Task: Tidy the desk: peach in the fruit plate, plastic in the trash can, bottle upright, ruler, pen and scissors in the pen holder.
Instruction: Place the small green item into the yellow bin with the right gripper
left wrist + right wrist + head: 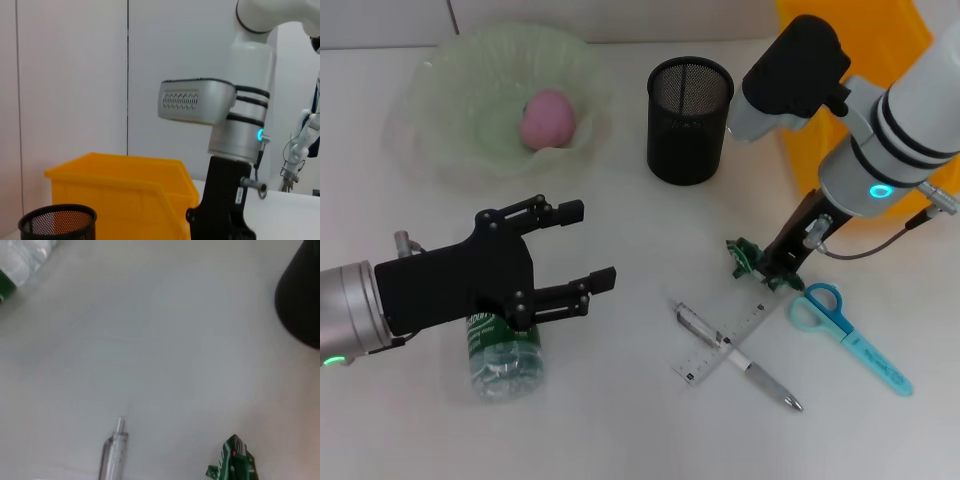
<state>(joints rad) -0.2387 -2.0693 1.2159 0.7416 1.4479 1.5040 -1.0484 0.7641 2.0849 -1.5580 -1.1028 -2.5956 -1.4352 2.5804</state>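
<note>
A pink peach [548, 118] lies in the pale green fruit plate [460, 80] at the back left. The black mesh pen holder [689, 120] stands at the back centre, and the yellow trash can [850, 130] is behind my right arm. The crumpled green plastic [746, 258] lies on the table, with my right gripper [776, 276] down on it and closing on it. A clear ruler [725, 345] crosses a pen [760, 377]. Blue scissors [845, 335] lie to their right. The bottle [505, 355] lies on its side under my open left gripper [598, 243].
The left wrist view shows the yellow trash can [120, 190], the pen holder's rim [57, 220] and my right arm [225, 125]. In the right wrist view are the plastic [232, 462], the pen's clicker end, the bottle [20, 260] and the pen holder [300, 305].
</note>
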